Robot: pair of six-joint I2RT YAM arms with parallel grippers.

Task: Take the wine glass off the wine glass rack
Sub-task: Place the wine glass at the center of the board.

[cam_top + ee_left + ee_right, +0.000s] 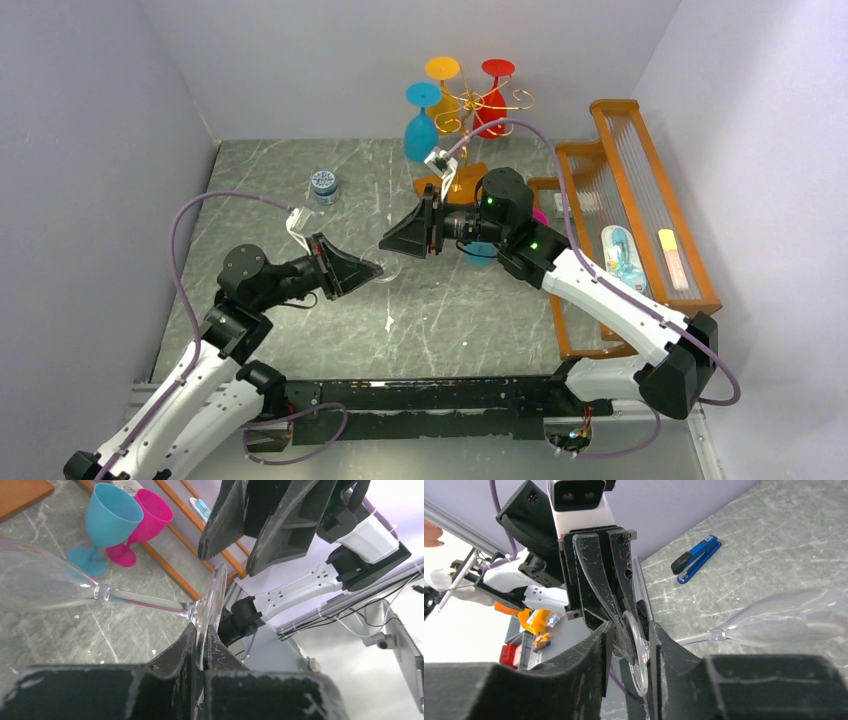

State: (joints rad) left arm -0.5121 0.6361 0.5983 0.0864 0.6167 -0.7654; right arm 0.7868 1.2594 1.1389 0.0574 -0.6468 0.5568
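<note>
arms: left arm [190,385] and right arm [615,305] are both smooth white shells with chunky black joints
grippers: left gripper [378,268] and right gripper [386,244] are matte black wedges, kinda triangular
fingers [172,655]: black, pretty scuffed, whitish scratches along the edges
cables: a purple cable [172,245] loops off each arm
wrist cams: little white block [579,500] with two dark lenses
lights: green dots [533,244] on the right arm's black joints
hardware: small screw [622,539] heads on the left gripper's frame
base: long black rail [420,395], wires tucked under
</note>
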